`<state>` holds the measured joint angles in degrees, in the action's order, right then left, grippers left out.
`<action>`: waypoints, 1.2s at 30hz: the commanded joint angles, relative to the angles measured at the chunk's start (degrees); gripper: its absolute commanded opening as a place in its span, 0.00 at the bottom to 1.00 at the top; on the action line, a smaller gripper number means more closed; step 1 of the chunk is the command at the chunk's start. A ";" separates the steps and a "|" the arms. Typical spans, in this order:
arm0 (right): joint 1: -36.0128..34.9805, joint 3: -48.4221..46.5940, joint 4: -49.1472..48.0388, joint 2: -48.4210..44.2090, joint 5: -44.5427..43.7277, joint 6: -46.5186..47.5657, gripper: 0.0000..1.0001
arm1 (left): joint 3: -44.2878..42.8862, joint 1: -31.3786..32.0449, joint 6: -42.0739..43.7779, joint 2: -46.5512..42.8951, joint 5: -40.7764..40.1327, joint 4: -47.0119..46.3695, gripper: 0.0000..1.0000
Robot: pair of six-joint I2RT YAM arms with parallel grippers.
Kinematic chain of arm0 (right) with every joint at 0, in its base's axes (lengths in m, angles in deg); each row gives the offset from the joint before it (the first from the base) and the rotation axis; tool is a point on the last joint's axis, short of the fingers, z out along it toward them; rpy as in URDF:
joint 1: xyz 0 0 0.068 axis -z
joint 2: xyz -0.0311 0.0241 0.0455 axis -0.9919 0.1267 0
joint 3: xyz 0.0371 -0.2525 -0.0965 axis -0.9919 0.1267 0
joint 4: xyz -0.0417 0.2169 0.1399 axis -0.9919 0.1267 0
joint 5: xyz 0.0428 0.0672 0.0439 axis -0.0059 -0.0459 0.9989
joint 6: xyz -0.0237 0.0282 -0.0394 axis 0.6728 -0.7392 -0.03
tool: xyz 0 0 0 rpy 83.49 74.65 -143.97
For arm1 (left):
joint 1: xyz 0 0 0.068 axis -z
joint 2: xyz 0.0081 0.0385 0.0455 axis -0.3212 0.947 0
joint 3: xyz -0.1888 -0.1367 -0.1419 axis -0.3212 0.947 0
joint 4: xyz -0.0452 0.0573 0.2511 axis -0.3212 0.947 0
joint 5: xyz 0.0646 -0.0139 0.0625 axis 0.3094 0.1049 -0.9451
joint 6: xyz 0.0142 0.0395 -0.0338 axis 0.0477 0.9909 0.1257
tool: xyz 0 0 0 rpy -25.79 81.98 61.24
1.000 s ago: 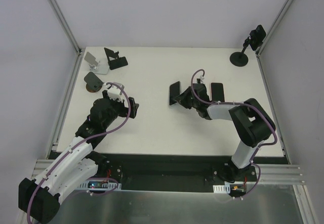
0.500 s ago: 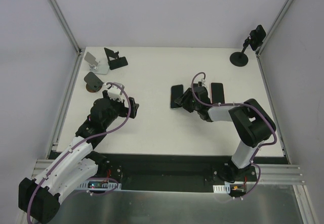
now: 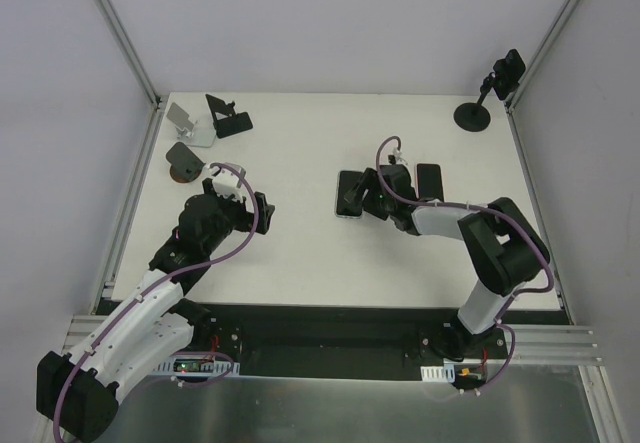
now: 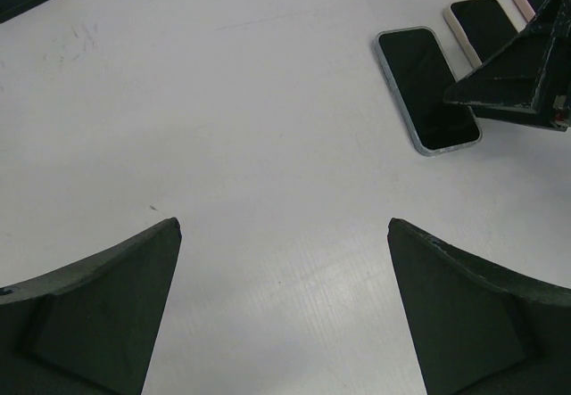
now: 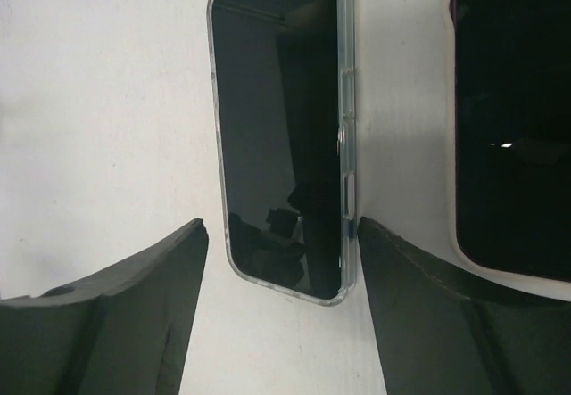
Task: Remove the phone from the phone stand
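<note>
The white table [image 3: 300, 253] sits boxed in by plain grey walls, with metal rails running up its corners. Over in the far left corner three stands are bunched together: a silver stand [image 3: 186, 123], a black stand [image 3: 229, 115] and a round-based stand [image 3: 183, 161]. A black pedestal stand [image 3: 472, 115] is on its own in the far right corner. The clear-cased phone [image 3: 349, 193] is on none of them. It lies flat on the table near the middle, screen up and dark. The right gripper [image 3: 372, 199] hangs low right over it, fingers parted to either side of the phone's near end, and from the wrist view they grip nothing. A pale-cased phone [image 5: 513, 119] lies flat just beside the clear-cased one, and a third phone [image 3: 429, 181] lies beyond that. The left gripper [image 3: 262, 211] is well apart from all this, towards the left of the table. Its fingers are spread as wide as they go above bare white surface, with nothing between them.
</note>
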<state>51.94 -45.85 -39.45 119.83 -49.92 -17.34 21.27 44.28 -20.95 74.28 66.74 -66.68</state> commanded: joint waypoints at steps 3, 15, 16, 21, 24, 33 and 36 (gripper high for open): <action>0.46 -5.14 15.30 -2.50 -3.86 9.82 0.85 | -1.17 0.30 0.61 -0.21 -0.23 -1.75 0.99; -6.99 -11.56 30.17 -8.91 -0.52 19.14 0.96 | -1.17 0.39 1.05 -0.21 -1.29 -1.83 0.99; -7.79 -11.56 30.35 -8.83 -0.34 19.05 0.96 | -1.17 0.39 1.14 -0.47 -1.46 -1.75 0.99; -11.66 -12.35 30.52 -6.81 2.55 17.65 0.96 | -1.17 0.39 0.96 -0.47 -1.55 -1.75 0.99; -12.80 -14.02 30.52 -4.70 3.17 17.47 0.96 | -1.17 0.39 1.05 -0.29 -1.46 -1.75 0.99; -13.34 -18.32 30.26 1.01 3.71 18.35 0.96 | -1.08 0.39 1.14 -0.73 -1.81 -1.75 0.99; -13.16 -18.77 30.35 2.06 2.47 18.96 0.96 | -1.08 0.39 1.31 -0.82 -1.90 -1.83 0.99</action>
<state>38.91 -61.90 -9.73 120.95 -46.31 0.24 21.27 44.28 -20.76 74.26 66.63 -66.68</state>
